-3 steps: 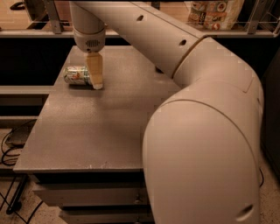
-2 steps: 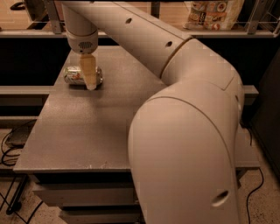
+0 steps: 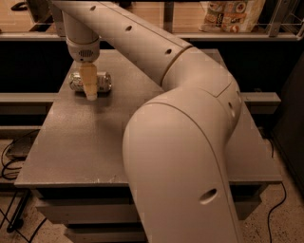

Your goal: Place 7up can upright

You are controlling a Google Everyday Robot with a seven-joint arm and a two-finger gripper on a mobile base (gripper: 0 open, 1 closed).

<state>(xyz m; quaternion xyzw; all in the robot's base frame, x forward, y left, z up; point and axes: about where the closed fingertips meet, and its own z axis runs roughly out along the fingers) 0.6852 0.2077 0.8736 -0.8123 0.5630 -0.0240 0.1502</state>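
On its side near the far-left corner of the table: 7up can. Straight down in front of its middle, hiding that part: gripper, open or closed impossible to tell. Across the table's right half, blocking it: bulky arm. Beyond, on a shelf: snack bags

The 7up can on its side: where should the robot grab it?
Probably around its middle, from above: the 7up can lies on its side on the table, its long flanks exposed. The gripper hangs at its middle.
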